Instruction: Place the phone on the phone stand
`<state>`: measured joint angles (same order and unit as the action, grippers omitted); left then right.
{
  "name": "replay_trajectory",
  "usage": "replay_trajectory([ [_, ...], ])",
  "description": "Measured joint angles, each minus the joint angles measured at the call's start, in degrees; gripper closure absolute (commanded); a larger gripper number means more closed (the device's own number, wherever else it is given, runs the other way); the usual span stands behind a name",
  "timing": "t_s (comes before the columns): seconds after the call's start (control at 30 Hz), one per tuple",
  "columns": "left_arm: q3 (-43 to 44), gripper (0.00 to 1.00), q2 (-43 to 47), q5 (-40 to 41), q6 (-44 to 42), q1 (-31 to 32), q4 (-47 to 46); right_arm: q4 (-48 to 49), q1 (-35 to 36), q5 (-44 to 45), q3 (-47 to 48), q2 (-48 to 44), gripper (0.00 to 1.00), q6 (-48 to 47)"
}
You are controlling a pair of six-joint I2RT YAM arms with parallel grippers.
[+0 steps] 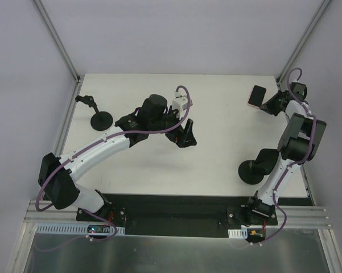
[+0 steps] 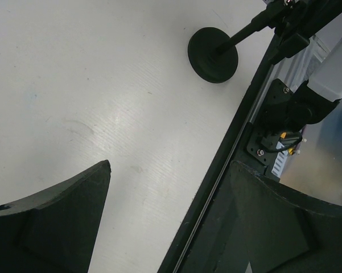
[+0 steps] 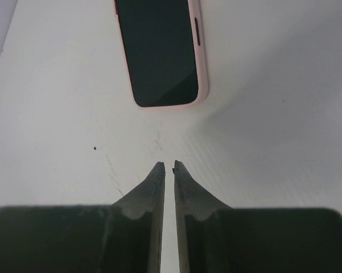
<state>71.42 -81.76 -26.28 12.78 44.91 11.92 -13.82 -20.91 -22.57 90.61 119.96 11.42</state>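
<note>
The phone lies flat and screen-up in its pink case at the far right of the bench, not yet picked up. My right gripper points at its near end from just short of it, jaws drawn almost together with nothing between them. I read this as the approach to the grasp. Next I judge I must spread those jaws wider than the case and close on its long edges, which is awkward with a phone lying flat.

The right stand sits near that arm's base, and the left stand is well across the bench. Neither carries anything, and I see no containers. My left gripper hangs wide open over mid-bench, holding nothing.
</note>
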Motion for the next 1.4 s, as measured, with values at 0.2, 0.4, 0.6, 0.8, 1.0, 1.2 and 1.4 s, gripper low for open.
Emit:
replay_trajectory([
  [0.2, -0.11, 0.16, 0.00, 0.46, -0.11, 0.00, 0.02, 11.19, 1.51, 2.64, -8.48, -0.17, 0.98, 10.99],
  [0.4, -0.13, 0.16, 0.00, 0.85, -0.22, 0.00, 0.02, 22.12, 1.73, 6.97, -13.70, -0.17, 0.99, 17.99],
  [0.6, -0.13, 0.16, 0.00, 1.16, -0.26, 0.00, 0.02, 28.41, 2.38, 13.46, -15.08, -0.22, 0.98, 19.41],
  [0.8, -0.15, 0.15, 0.00, 1.27, -0.28, 0.00, 0.00, 26.08, 3.06, 23.41, -15.78, -1.44, 0.99, 18.84],
  [1.0, -0.28, 0.15, 0.00, 1.25, -0.31, 0.00, 0.00, 22.12, 1.88, 24.50, -12.90, -2.14, 0.98, 13.09],
  [1.2, -0.66, 0.15, 0.00, 1.27, -0.31, 0.00, -0.02, 16.22, 2.69, 21.77, -8.07, -2.25, 0.91, 10.73],
  [1.4, -0.76, 0.14, 0.00, 1.25, -0.31, 0.00, -0.02, 5.31, 3.96, 19.02, 2.75, -2.25, 0.45, 5.84],
])
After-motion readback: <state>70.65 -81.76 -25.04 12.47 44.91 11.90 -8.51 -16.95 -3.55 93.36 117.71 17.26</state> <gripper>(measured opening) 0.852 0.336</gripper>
